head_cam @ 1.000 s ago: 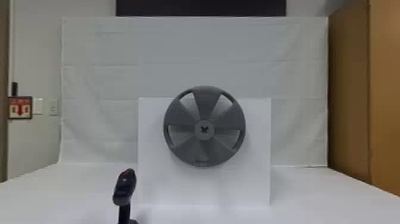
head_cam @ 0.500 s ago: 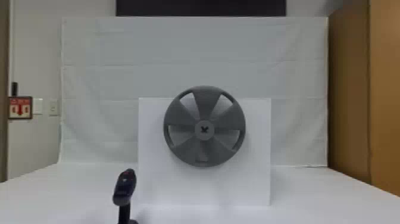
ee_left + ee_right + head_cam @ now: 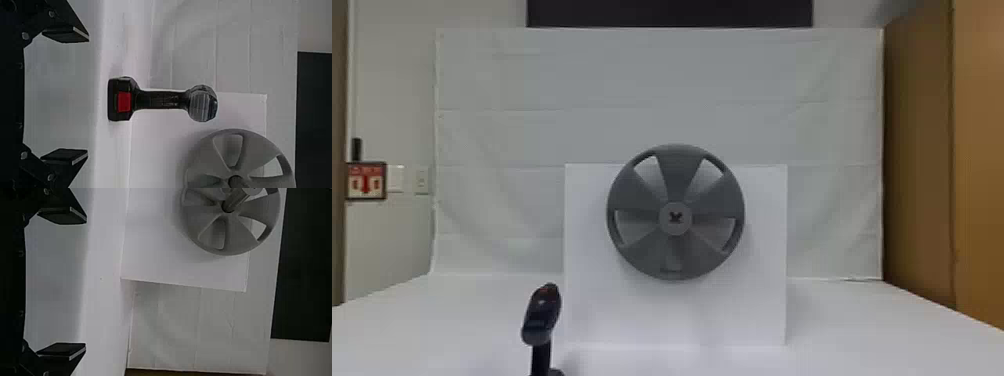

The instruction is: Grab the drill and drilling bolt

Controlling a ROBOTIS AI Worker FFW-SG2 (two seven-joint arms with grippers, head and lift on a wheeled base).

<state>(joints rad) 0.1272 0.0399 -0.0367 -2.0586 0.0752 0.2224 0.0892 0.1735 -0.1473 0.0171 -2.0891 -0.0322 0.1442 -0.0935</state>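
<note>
Looking like lab or test corner from where I'm standing: pale sheet (image 3: pixel 657 75) hanging behind, grey spoked wheel (image 3: pixel 677 170) facing me before white board (image 3: pixel 732 310), drill (image 3: pixel 542 315) standing on white table (image 3: pixel 457 325) towards seven o'clock, brown panelling (image 3: pixel 919 175) rising at three, red-and-white sign (image 3: pixel 366 181) showing at nine.

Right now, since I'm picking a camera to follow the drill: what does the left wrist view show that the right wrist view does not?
Left wrist view: the drill, upright on the table, and the open left gripper.
Right wrist view: the open right gripper.
Both: the table, the grey wheel, the white panel behind it and a dark panel.
</note>
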